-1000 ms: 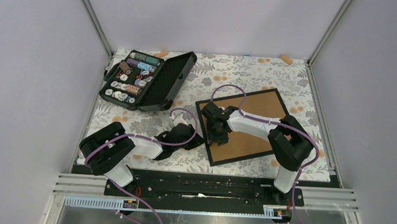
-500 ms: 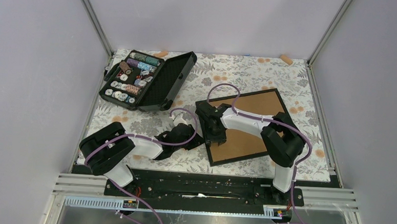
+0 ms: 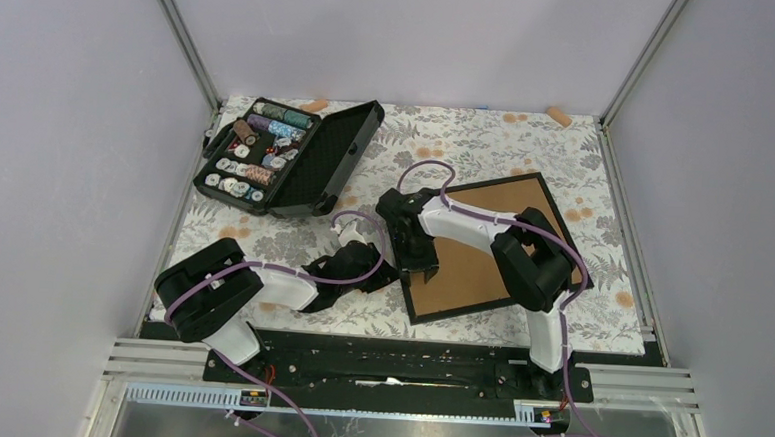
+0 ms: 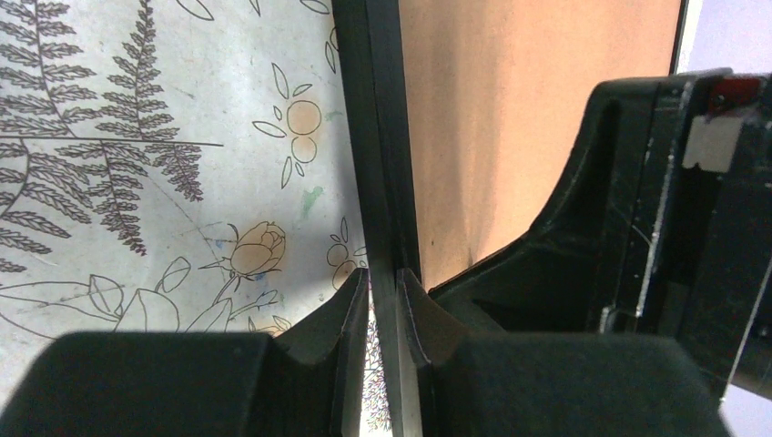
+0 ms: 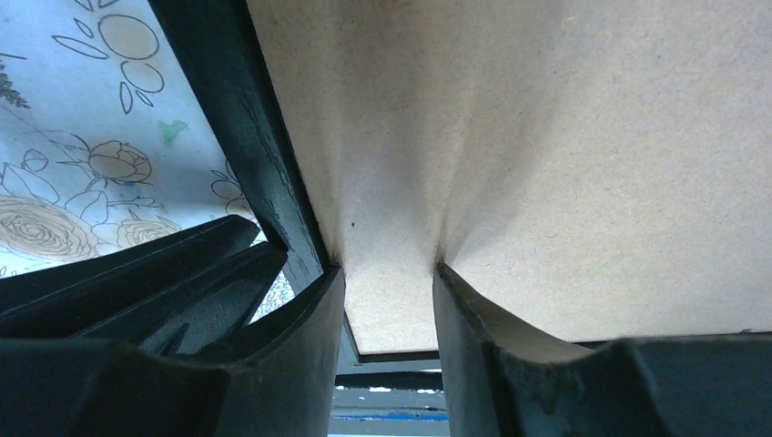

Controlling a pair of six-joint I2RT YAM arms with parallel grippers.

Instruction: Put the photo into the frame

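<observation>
On the floral-printed bench (image 3: 488,134), the large thin black rectangular picture frame (image 3: 510,197) lies back-up, brown board showing. The left claw (image 4: 382,282) pinches its left rail, which runs near to far. The right claw (image 5: 387,273), jaws apart, rests on the board just beside it. No photo is visible.

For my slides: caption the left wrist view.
Left gripper pinches the frame by its black edge, brown backing alongside.

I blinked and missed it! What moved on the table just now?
The right pincer turned in place over the frame, near its left edge, and that arm's elbow swung left. The left pincer squeezed tighter on that edge. The frame and the thread case stayed put.
</observation>
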